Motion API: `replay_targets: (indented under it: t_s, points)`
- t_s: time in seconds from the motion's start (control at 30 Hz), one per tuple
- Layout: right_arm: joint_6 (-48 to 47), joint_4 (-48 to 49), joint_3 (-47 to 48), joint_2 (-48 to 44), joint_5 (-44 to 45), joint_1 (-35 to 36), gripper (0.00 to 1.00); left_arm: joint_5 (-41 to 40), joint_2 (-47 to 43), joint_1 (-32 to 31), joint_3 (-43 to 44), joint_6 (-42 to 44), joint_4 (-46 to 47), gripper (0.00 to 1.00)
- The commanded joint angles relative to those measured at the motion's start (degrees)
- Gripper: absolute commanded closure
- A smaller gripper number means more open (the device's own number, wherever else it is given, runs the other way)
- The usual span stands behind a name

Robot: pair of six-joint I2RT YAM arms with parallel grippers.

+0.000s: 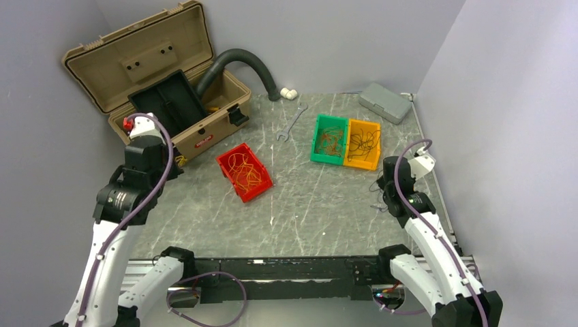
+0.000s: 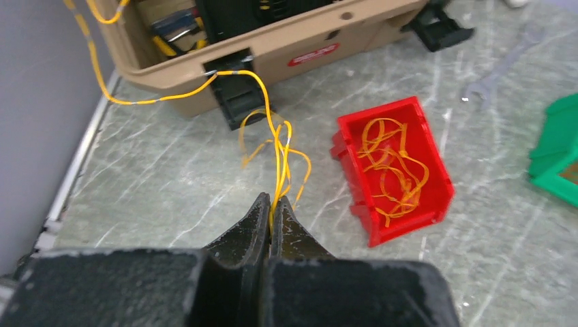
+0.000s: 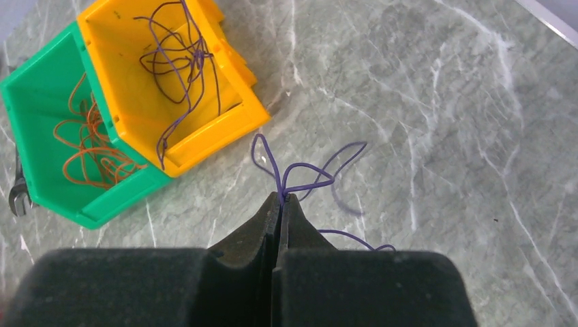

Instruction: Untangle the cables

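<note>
Pinching yellow cables point(image 2: 278, 153) in the left jaws beside the red bin point(image 2: 351, 160) and tan toolbox point(image 2: 286, 44), its red label unreadable; clamping a purple cable point(image 3: 275, 176) in the right jaws near the yellow bin point(image 3: 218, 139)

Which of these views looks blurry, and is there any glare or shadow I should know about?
Top external: sharp, evenly lit, no strong glare on the table. Left wrist: the left gripper is soft up close; the yellow cables beyond it are crisp. Right wrist: the purple cable throws a faint shadow.
</note>
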Motion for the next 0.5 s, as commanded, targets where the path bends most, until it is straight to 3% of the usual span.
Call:
replay_targets:
  t_s: [0.0,0.1,0.47]
  points:
    - [-2.81,5.29,-2.19,-2.51,-4.18,-0.26,1.0,12.66,-1.06,0.64,-1.95,5.05,8.49,1.0]
    - [-5.56,7.99,-2.31,-1.51,-9.87,-0.26,1.0,28.02,1.11,0.64,-3.15,7.9,12.15,1.0]
    - [-10.27,10.22,-1.45,0.47,-14.57,-0.25,1.0,49.47,11.5,0.01,0.37,10.73,8.7,1.0]
